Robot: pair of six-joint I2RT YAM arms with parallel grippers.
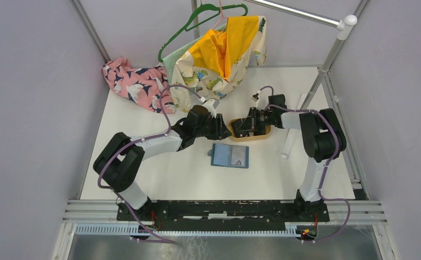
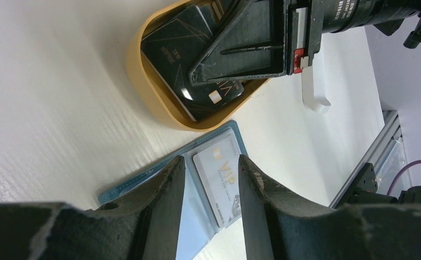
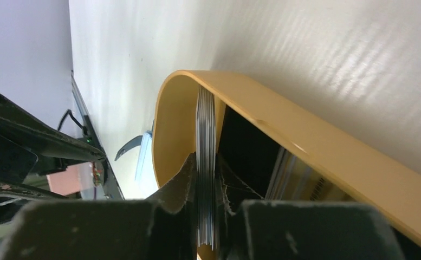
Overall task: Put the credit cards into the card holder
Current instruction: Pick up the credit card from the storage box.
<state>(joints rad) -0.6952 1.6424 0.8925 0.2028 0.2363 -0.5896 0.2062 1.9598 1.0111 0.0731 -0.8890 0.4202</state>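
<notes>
There it was: the right gripper (image 3: pixel 205 162) was down inside the tan tray (image 3: pixel 316 146), its two fingers pinched narrow on a stack of cards (image 3: pixel 205 119) standing on edge between them, the stack's thin side facing the wrist and its length running away from the fingertips toward the tray's curved end. More dark cards (image 2: pixel 175 49) lay flat in the tray beside that gripper, so by my reckoning the job was only partly along. The wallet (image 1: pixel 230 155) lay open and flat on the table (image 1: pixel 159 179), just outside the tray wall on the side toward the arm bases, a little to the left of the right gripper and below it rather than ahead of it. Its long side ran left to right across the table, and one pale card (image 2: pixel 221 187) showed on its inner face, though whether that card was tucked in or only lying there I could not tell. The left gripper (image 2: pixel 211 162) hovered just beside the tray with its fingers about half apart and nothing between them, the open wallet directly beyond its tips. Both grippers sat near the wallet, the left looking a shade closer. To my eye the coming move hung on this: the stack stood upright while the wallet lay flat, so the cards would need lifting over the tray wall and turning to meet a pocket.
</notes>
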